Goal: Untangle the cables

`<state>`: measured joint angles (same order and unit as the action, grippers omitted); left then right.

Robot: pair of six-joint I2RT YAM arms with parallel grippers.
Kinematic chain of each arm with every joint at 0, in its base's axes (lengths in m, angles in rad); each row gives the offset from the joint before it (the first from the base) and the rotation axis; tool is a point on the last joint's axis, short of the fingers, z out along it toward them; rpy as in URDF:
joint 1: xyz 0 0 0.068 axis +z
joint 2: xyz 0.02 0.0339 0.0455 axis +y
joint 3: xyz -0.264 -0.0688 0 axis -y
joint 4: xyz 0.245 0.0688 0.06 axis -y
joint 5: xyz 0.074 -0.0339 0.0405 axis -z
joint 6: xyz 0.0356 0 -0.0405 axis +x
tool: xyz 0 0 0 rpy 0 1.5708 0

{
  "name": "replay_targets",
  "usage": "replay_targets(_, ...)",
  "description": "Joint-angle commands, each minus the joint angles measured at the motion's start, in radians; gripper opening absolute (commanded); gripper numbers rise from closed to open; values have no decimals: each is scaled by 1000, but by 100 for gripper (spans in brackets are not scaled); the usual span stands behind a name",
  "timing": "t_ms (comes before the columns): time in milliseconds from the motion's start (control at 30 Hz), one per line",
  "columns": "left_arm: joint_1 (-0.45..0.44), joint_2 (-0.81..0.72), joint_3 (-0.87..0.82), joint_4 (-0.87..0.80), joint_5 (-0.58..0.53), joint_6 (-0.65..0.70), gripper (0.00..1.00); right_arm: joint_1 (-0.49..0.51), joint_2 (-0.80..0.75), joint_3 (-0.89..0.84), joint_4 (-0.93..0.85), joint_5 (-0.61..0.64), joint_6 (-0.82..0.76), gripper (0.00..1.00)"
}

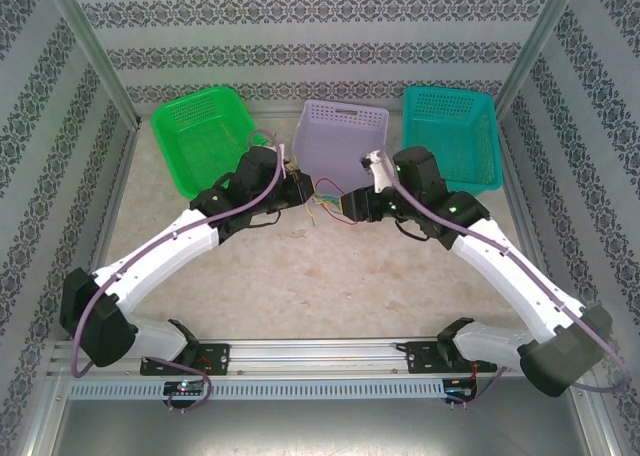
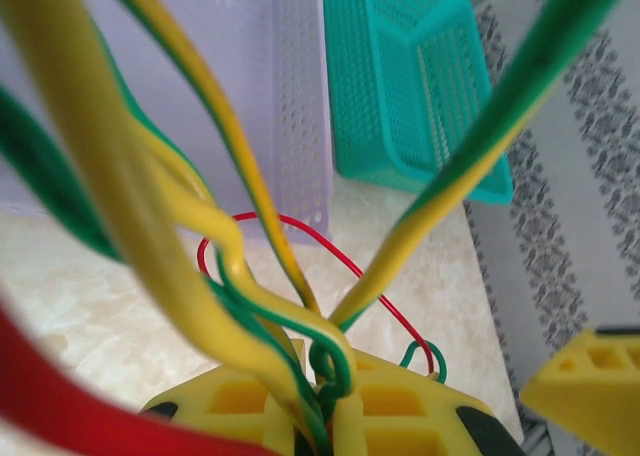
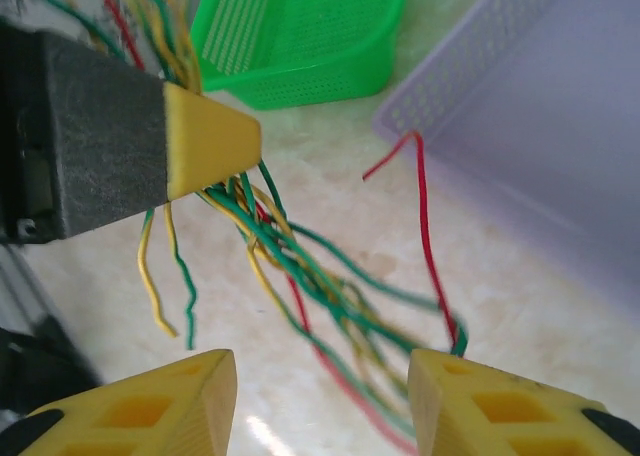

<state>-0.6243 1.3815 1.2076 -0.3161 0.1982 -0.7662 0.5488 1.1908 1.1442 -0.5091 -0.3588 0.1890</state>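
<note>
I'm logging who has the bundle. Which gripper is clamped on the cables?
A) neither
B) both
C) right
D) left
D: the left gripper is shut on the cables, while the right gripper has its fingers apart, with strands passing loosely between them.

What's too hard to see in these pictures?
Top view: the cables are too thin to tell which crosses which.
Left wrist view: cables near the lens are blurred; the left gripper is cut off by the bottom edge.
Right wrist view: cable ends blur and run off the bottom edge inside the right gripper.
</note>
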Motion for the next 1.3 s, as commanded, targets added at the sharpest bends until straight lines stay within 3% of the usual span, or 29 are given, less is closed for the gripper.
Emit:
replay_targets(0, 20, 44, 58, -155, 122, 118, 0, 37, 38, 10, 105, 11, -367, 48)
replay_targets(233, 24, 85, 118, -189, 154, 132, 0, 86, 129, 36, 109, -91, -378, 42)
replay_targets(633, 52, 124, 173, -210, 242, 116, 0, 96, 161, -70, 195, -90, -281, 36)
replay_targets(833, 58, 143, 205, -220, 276, 108, 0, 70, 169, -75, 221, -103, -227, 15)
replay_targets(900, 62, 145, 216, -236, 267, 111, 0, 63, 174, -62, 216, -131, -207, 1)
replay_targets(1067, 83, 121, 260, -273, 232, 124, 0, 30, 151, -69, 196, -202, -125, 0)
replay_targets(1133, 94, 102, 278, -293, 204, 138, 9, -5, 134, -88, 226, -280, -48, 0)
replay_targets(1200, 110, 86, 291, -303, 191, 136, 34, -35, 131, -97, 260, -371, 32, 0)
replay_targets(1267, 118, 72, 296, -294, 199, 129, 37, -38, 134, -90, 268, -413, 69, 0)
